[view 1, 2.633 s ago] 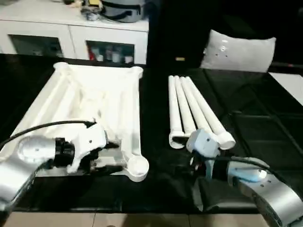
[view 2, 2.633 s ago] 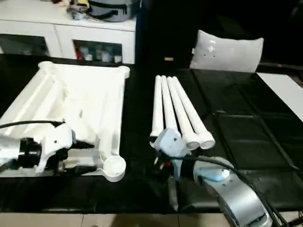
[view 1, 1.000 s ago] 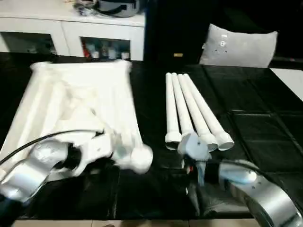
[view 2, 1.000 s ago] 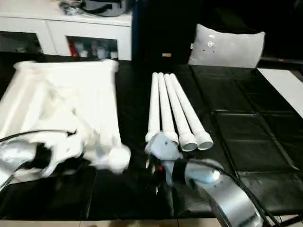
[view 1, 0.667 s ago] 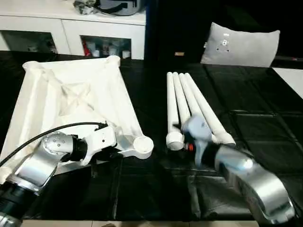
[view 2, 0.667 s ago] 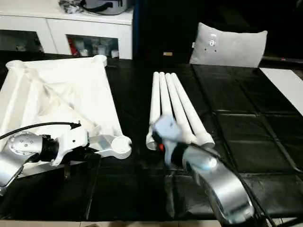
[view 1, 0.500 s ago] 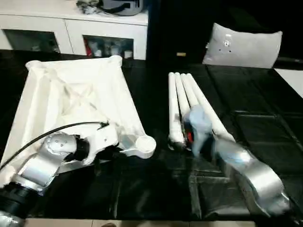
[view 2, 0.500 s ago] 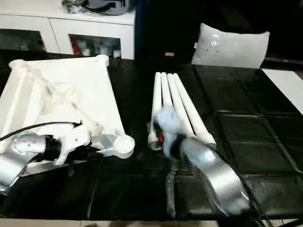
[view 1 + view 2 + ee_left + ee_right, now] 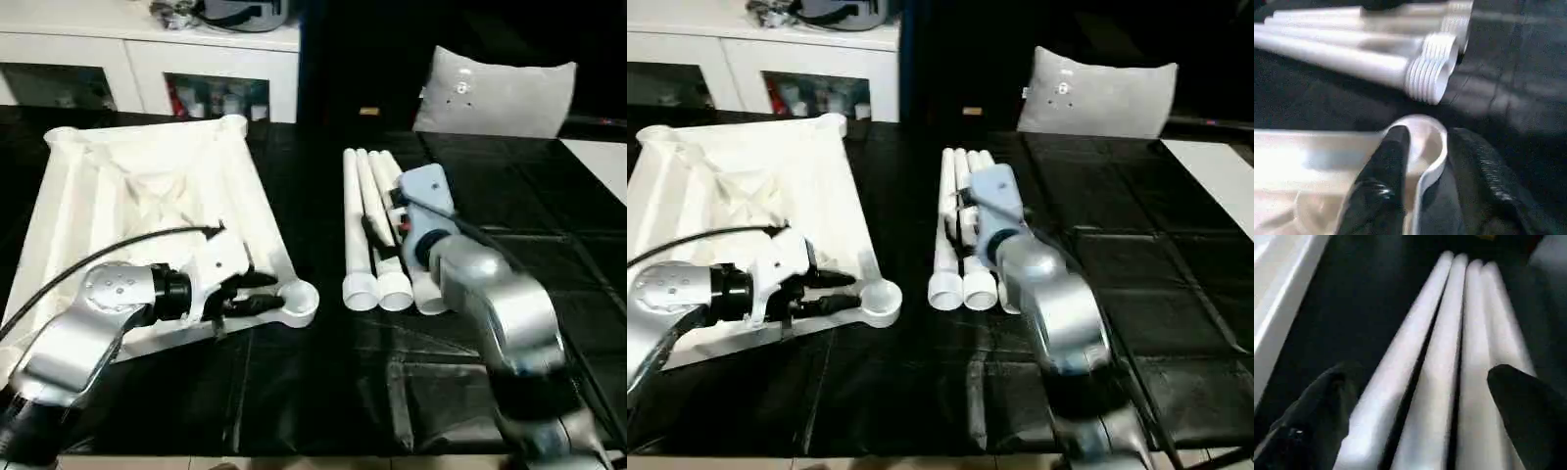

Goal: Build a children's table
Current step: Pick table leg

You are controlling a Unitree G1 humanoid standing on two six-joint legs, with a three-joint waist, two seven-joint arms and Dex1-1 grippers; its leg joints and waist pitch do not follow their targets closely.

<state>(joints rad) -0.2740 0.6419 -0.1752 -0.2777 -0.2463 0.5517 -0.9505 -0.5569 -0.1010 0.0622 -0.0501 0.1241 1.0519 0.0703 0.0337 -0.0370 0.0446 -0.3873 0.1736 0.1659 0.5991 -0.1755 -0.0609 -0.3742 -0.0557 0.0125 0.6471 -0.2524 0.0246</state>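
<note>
The table top (image 9: 147,211) lay ribbed side up on the black worktop (image 9: 323,392), sockets exposed for the legs. The left tool (image 9: 257,294) sat at the near corner socket (image 9: 1422,147), one finger (image 9: 1383,171) inside the rim and one outside, jaws part open; whether it truly gripped was unclear, perhaps only steadying. The right tool (image 9: 1415,396) hovered wide open and empty over the four legs (image 9: 377,225), which lay side by side just beside the top.

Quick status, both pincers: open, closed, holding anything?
Left pincer: open, fingers straddling the rim of the tabletop's corner socket.
Right pincer: wide open over the table legs, holding nothing.
</note>
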